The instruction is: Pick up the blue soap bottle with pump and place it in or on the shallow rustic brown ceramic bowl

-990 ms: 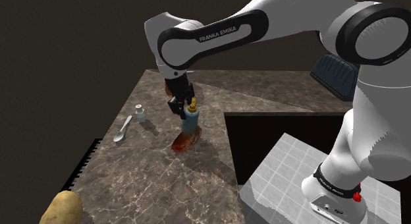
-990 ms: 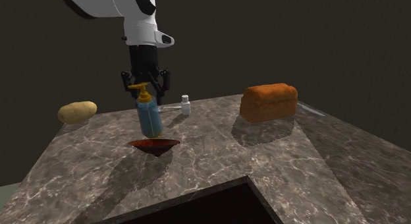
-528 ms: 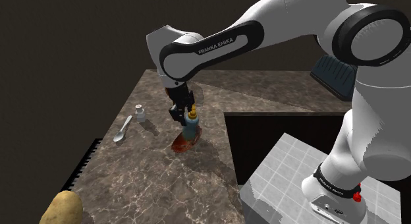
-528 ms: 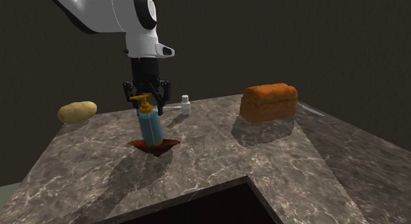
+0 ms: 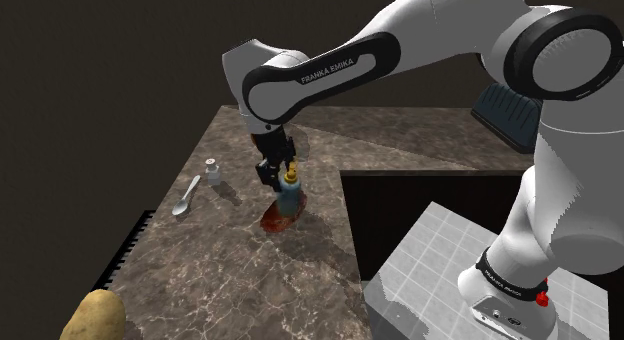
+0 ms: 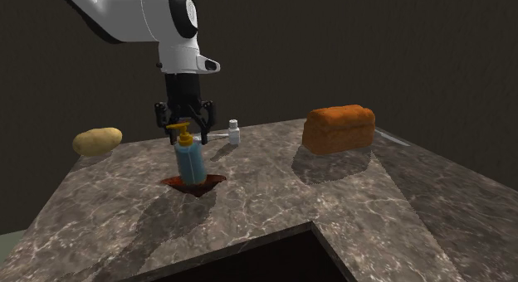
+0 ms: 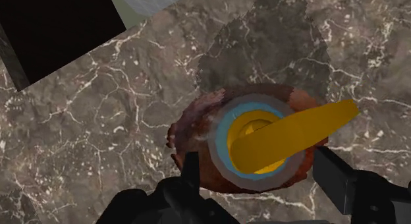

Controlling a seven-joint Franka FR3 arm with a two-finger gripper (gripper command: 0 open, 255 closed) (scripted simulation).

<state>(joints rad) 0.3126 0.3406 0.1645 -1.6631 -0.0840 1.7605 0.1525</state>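
we see a brown marbled countertop (image 5: 230, 278) with pale veins, l-shaped around a black area (image 5: 420, 203). dim, dark brown walls (image 6: 398, 48) stand behind it. a pale strip (image 6: 7, 239) below its corner may be floor.

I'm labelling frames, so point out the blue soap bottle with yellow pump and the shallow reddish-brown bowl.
Blue soap bottle (image 6: 190, 162): second exterior view, its blue body.
Shallow reddish-brown bowl (image 7: 186, 134): wrist view, its exposed rim.
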